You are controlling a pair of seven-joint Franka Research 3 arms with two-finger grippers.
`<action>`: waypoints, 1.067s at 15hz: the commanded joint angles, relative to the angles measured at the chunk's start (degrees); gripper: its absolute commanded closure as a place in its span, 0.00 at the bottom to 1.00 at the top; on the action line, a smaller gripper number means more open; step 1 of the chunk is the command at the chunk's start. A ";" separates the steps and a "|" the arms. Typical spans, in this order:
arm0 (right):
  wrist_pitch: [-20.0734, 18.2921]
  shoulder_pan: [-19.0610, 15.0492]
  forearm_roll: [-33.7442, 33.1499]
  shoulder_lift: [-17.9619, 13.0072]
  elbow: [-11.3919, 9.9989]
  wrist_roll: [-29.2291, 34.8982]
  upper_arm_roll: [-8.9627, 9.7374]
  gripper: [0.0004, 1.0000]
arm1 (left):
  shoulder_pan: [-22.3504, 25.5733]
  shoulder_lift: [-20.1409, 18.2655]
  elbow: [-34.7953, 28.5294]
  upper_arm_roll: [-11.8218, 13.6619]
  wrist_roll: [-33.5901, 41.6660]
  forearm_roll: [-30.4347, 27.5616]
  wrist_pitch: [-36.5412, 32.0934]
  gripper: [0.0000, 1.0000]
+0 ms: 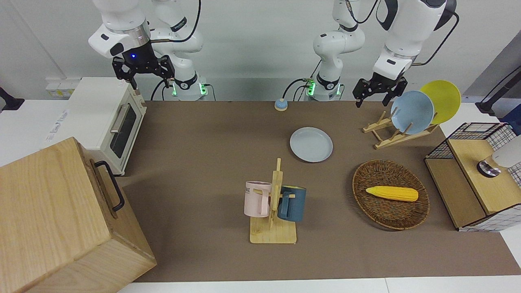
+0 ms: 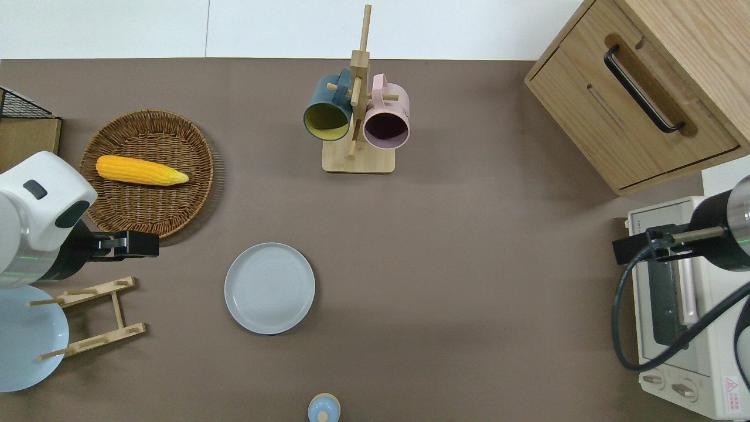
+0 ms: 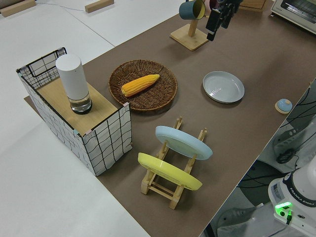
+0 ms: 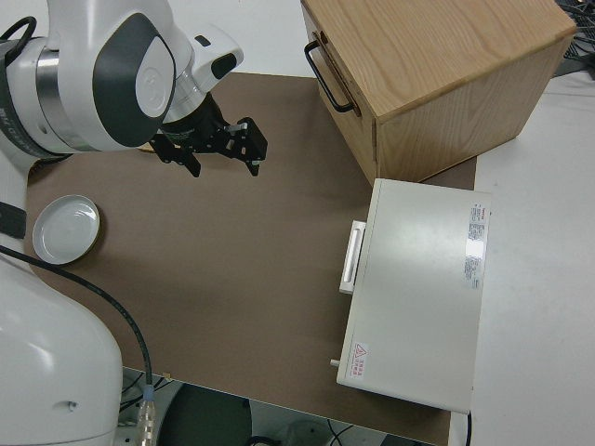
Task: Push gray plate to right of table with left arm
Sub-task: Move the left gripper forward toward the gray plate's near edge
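The gray plate lies flat and empty on the brown table, nearer to the robots than the mug stand. My left gripper hangs open in the air with nothing in it. It is over the strip of table between the wicker basket and the plate rack, toward the left arm's end from the plate, and it does not touch the plate. My right gripper is open and its arm is parked.
A wooden stand holds a pink and a dark blue mug. The wicker basket holds a corn cob. The rack carries a sky-blue and a yellow plate. A toaster oven, wooden cabinet, wire crate and small blue knob are also on the table.
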 commanded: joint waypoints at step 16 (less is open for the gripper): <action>-0.24 -0.07 0.12 -0.59 -0.24 -0.46 0.00 0.00 | -0.58 4.63 -20.63 -0.66 -0.33 0.52 19.81 0.00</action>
